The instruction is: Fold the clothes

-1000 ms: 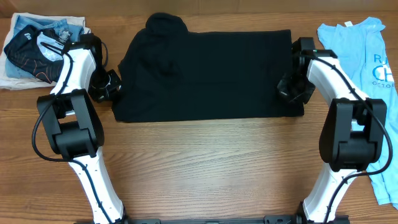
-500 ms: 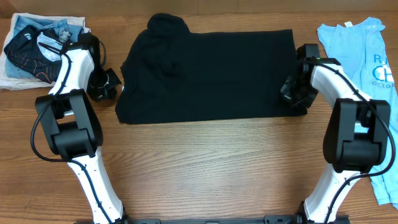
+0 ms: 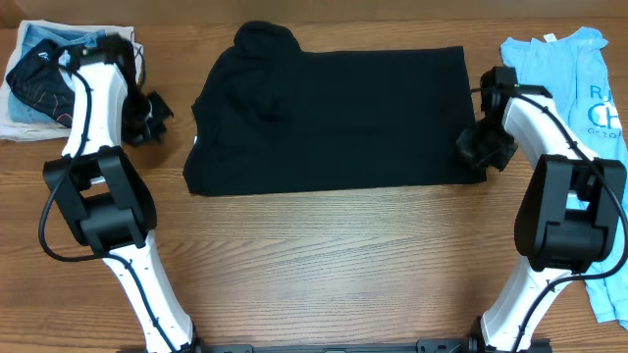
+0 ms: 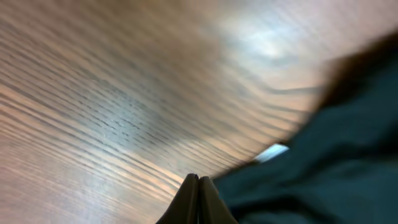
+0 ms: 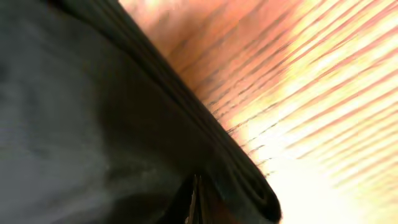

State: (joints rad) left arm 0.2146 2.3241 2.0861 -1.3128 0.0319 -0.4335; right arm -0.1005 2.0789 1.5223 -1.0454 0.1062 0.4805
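1. Overhead: the black T-shirt [image 3: 329,118] is lying flat on the table [image 3: 324,265], between the two arms, in a rough rectangle with one lump of cloth sticking up at its far left corner.
2. Overhead: the left fingers [image 3: 157,110] are hanging just beside the shirt's left edge, apart from it, with bare wood between. From up here I cannot tell how they are set.
3. Overhead: the right fingers [image 3: 479,147] are sitting at the shirt's near right corner, dark against dark cloth. I cannot tell from this view whether they are touching it.
4. Overhead: a pile of garments [image 3: 39,83] is lying outboard of the left fingers, and a light blue T-shirt [image 3: 574,88] outboard of the right fingers.
5. Left wrist: the left fingers [image 4: 191,202] are pressing together tip to tip, holding nothing. Black cloth [image 4: 323,162] is lying to one side of the tips, with a small white patch [image 4: 272,152] at its edge. Blurred wood [image 4: 124,93] is filling the other side.
6. Right wrist: the right fingers [image 5: 186,205] are pressing together right at the shirt's thick folded edge [image 5: 74,124]. I cannot tell whether any cloth is caught between them. Bright table [image 5: 311,93] is showing past that edge.
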